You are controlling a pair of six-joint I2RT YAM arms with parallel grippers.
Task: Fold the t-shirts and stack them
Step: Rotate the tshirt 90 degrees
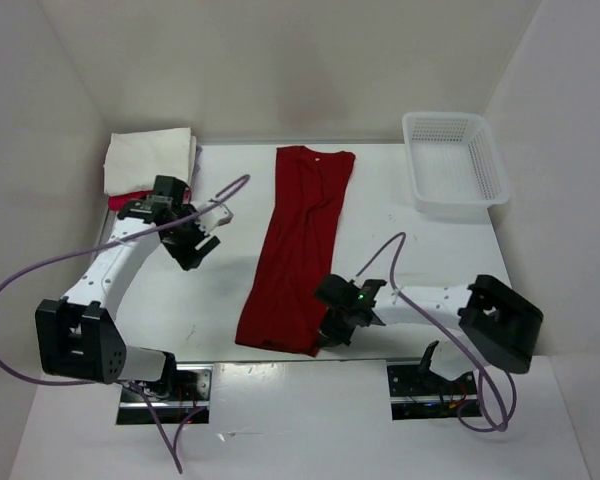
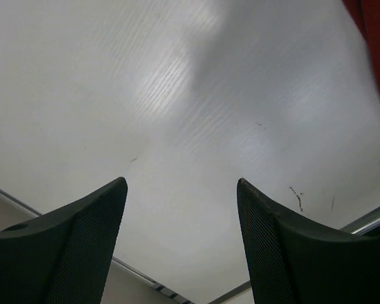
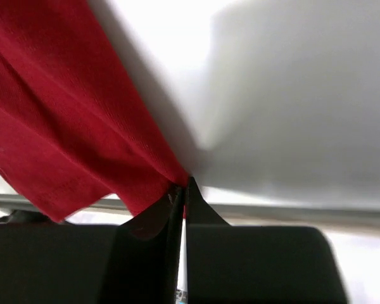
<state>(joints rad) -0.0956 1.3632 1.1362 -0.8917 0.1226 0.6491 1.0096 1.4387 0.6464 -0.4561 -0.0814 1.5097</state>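
The work surface is a white table (image 1: 430, 260) enclosed by white walls (image 1: 280, 60). The red shirt (image 1: 298, 250) lies at the table's centre as a long narrow strip, folded lengthwise, with the collar far and the hem near. Treat it as light, limp cloth: it will likely sag, drag and unfold if lifted by one point. Take hold at the hem corners, through all layers.

The right gripper (image 1: 332, 330) is closed on the near right hem corner; its wrist view shows cloth pinched between the tips. The left gripper (image 1: 195, 245) hangs over bare table left of the shirt, jaws wide apart, holding nothing. The near left hem corner looks like its best grasp point.

At the far left corner a folded white shirt (image 1: 148, 158) lies on a red shirt (image 1: 125, 200). A basket (image 1: 455, 160) sits at the far right.
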